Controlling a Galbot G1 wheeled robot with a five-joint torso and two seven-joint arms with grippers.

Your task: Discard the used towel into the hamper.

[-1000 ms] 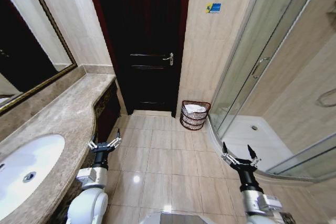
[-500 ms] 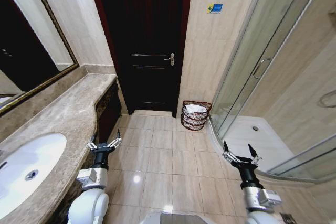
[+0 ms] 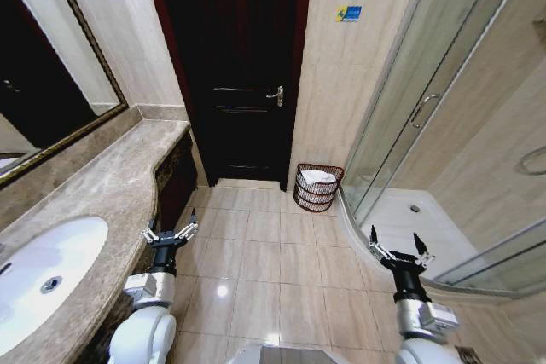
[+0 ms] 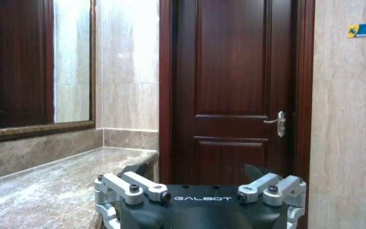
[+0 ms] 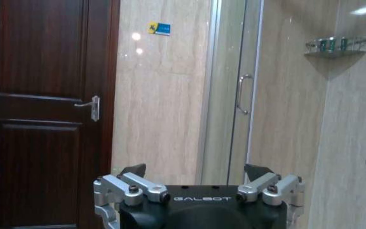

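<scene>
The small round dark reddish-brown wire hamper (image 3: 318, 187) stands on the beige tiled floor (image 3: 256, 262), far ahead of both grippers and between them, with a white towel (image 3: 317, 176) inside. The left gripper (image 3: 170, 232) is spread wide beside the marble desk (image 3: 102, 193). The right gripper (image 3: 399, 251) is also wide and holds nothing.

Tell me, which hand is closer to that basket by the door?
Probably the right. The hamper stands right of centre, between the door and the shower, nearer the right hand than the left hand by the counter. Both are open and empty.
</scene>
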